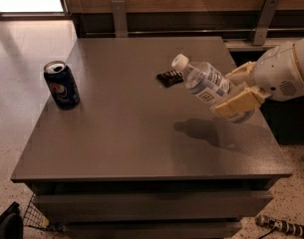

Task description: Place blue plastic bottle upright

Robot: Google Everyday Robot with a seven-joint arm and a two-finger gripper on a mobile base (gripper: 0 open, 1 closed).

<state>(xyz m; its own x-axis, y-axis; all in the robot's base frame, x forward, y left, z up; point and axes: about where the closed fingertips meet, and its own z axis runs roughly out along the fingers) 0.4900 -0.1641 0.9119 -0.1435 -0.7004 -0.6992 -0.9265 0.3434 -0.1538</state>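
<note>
One pincer [225, 92] did all the holding: its two tan fingers [238, 102] were clenched on the lower body of the blue plastic bottle [206, 83], one above it and one below. The white arm [286, 73] behind them came in from the right edge of the view, on the side of the tabletop [126, 133] opposite the Pepsi can [62, 84].

The bottle was in the air, clear of the tabletop and well apart from the can, on the can's right. It was tilted rather than upright: the white cap [180, 61] was its high end and pointed up and back toward the can's side, while the base sloped down and away from the can into the pincer. The white-and-blue label [211, 91] faced the camera just ahead of the fingers. A dark shadow [201, 129] of the bottle lay on the grey surface beneath it.

The can stood upright near the left edge, its top open. A small black ridged object [170, 77] – what it was could not be told – lay flat on the tabletop to the right of the can, appearing just below the bottle's cap in the view.
</note>
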